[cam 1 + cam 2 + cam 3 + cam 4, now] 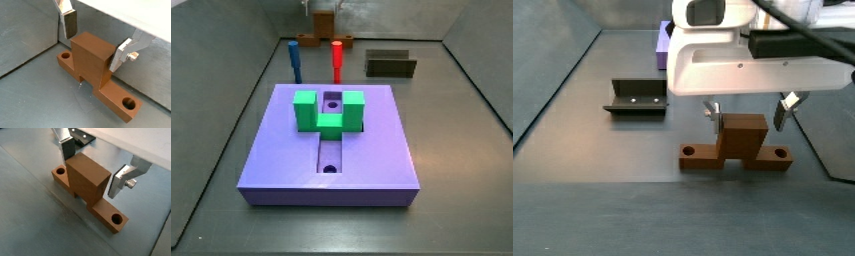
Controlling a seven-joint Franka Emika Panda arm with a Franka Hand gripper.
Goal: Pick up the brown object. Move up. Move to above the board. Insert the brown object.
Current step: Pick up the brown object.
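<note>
The gripper hangs spread wide, its fingers flanking but not touching the upright block of the brown object, which rests on the grey floor far from the board

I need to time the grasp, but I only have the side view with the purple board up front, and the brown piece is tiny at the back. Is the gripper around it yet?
Observer: Yes. In a side view the gripper straddles the upright middle block of the brown object, one finger on each side.
Operator: Closed on it?
Observer: No. In both wrist views the fingers stand apart from the block, with gaps showing.
Operator: Is it lifted?
Observer: No. Its flat bar lies on the grey floor, with a round hole at each end.
</note>
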